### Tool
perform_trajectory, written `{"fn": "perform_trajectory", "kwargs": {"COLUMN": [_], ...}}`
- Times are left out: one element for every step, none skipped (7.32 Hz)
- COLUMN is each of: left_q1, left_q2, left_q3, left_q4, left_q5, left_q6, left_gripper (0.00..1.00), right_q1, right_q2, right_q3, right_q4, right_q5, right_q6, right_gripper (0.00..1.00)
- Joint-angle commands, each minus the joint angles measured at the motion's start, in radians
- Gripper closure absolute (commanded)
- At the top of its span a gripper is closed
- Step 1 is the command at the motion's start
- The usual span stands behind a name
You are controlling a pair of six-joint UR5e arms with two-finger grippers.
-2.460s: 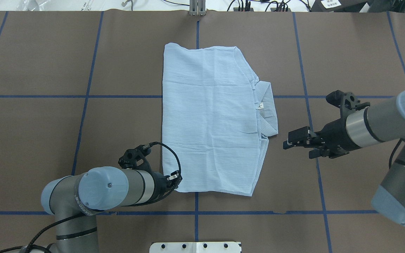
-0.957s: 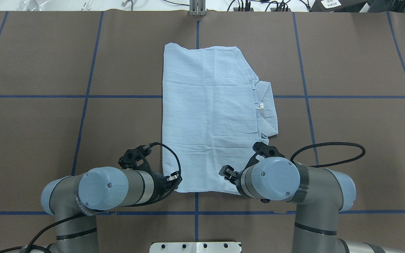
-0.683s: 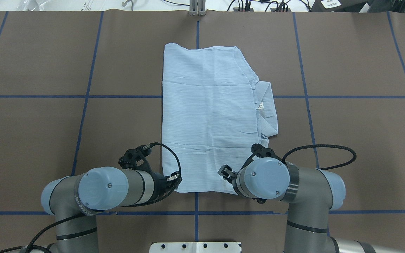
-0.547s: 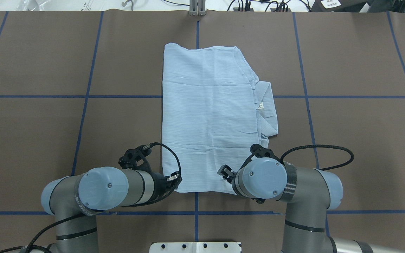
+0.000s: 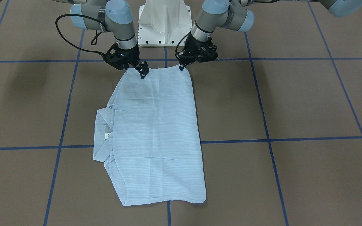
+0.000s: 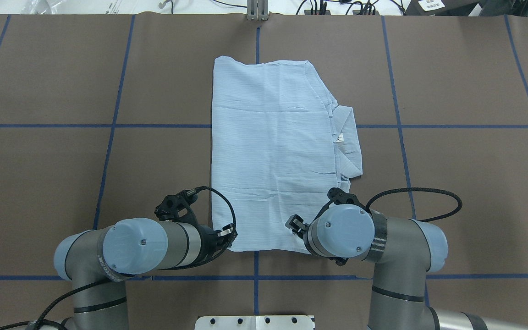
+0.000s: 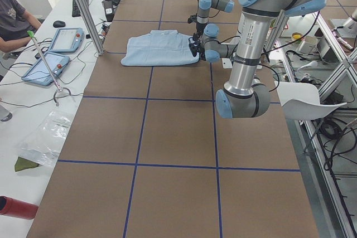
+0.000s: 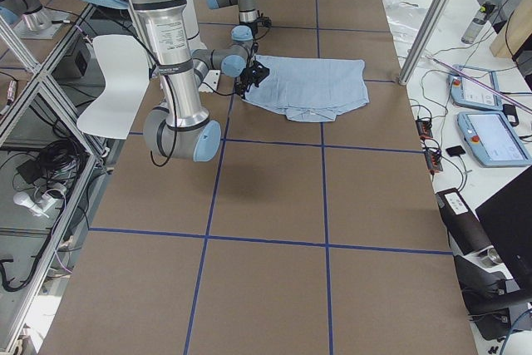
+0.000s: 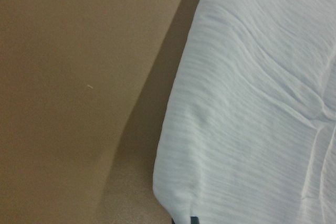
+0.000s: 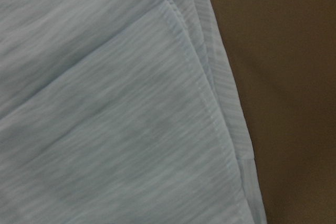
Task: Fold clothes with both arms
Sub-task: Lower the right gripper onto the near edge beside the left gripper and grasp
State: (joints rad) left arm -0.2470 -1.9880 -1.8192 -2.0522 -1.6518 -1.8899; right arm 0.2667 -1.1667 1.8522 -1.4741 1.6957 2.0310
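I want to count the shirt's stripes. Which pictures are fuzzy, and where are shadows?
Left wrist view: the shirt looks a bit fuzzy, with a dark shadow beside its edge on the table. Right wrist view: stripes and stitching show clearly. Front-facing view: sharp, with a faint shadow patch at its left.

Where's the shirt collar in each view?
Front-facing: collar on shirt's left edge.
Overhead: collar on its right edge.
Exterior left: far edge, too small to tell.
Exterior right: collar on near edge.
Wrist views: not in either.
Shared landmark: blue tape line running under the collar.
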Motion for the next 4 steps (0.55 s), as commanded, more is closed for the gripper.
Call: {"fn": "perform_trajectory", "kwargs": {"left_q1": [0.0, 0.0, 0.0, -0.001], "left_q2": [0.0, 0.0, 0.0, 0.0], "left_q3": [0.003, 0.003, 0.003, 0.003], "left_q4": [0.0, 0.0, 0.0, 0.0], "left_q5": [0.001, 0.001, 0.003, 0.004], "left_q6": [0.0, 0.0, 0.0, 0.0], "left_gripper": [1.0, 1.0, 1.0, 1.0], "right_q1": [-0.007, -0.012, -0.012, -0.012], "right_q2": [-0.008, -0.01, -0.008, -0.008], "right_q3": [0.001, -0.002, 0.002, 0.004], "right_q4": [-0.002, -0.002, -0.002, -0.002], "right_q5": [0.002, 0.001, 0.002, 0.001], "right_q6": [0.0, 0.0, 0.0, 0.0], "right_gripper": [0.0, 0.01, 0.16, 0.34]}}
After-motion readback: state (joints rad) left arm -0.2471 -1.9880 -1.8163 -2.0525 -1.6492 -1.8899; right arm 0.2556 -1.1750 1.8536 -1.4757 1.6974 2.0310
